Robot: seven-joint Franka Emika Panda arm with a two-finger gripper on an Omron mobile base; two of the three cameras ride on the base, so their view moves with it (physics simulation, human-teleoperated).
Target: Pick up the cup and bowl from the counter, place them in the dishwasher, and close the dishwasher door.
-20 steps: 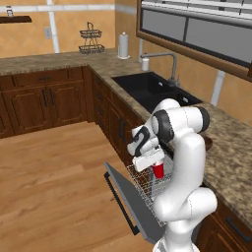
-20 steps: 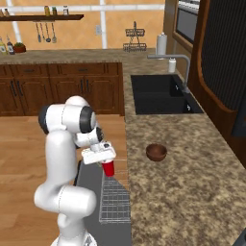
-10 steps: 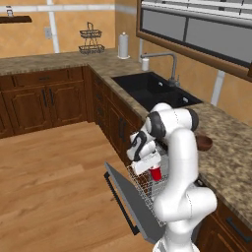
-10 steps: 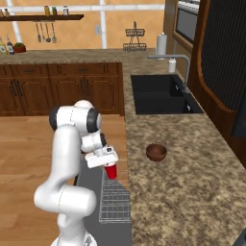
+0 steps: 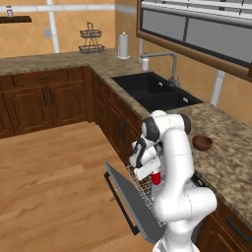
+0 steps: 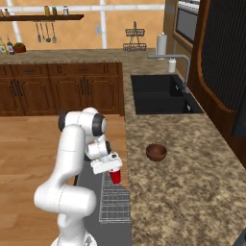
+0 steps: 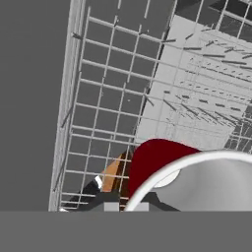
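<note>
Nearest to you, your white arm folds down over the open dishwasher [image 6: 115, 204]. Your gripper [image 6: 113, 169] points downward with its jaws drawn together, clamped on the cup [image 6: 116, 177]. In the left base view the gripper [image 5: 152, 171] holds the same cup [image 5: 156, 177] just above the white wire rack [image 5: 143, 187]. The cup hangs upright, its red tapered body below the hand.

In the hand view, the cup [image 7: 162, 167] sits at about five o'clock, very close to the lens. You see its red wall and the white rim curving across the lower right. Beyond it the wire rack [image 7: 118, 98] spreads toward twelve o'clock, with rows of thin tines at two o'clock. Whether the cup's base touches the rack, you cannot tell.

The dishwasher door [image 5: 129, 199] is dropped open, slanting out toward the wooden floor [image 5: 54, 182], a dark bar handle along its outer edge.

Farther on, the bowl [image 6: 156, 152] rests on the counter [image 6: 192, 168], at about two o'clock from your gripper and well apart from it. In the left base view the bowl [image 5: 202, 142] lies at about three o'clock from the arm.

Beyond the bowl, a black sink [image 6: 161, 93] is set into the counter, with a faucet [image 6: 175, 65] at its far side. A paper towel roll [image 6: 162, 44] and a wire basket [image 6: 134, 39] stand at the far corner.
</note>
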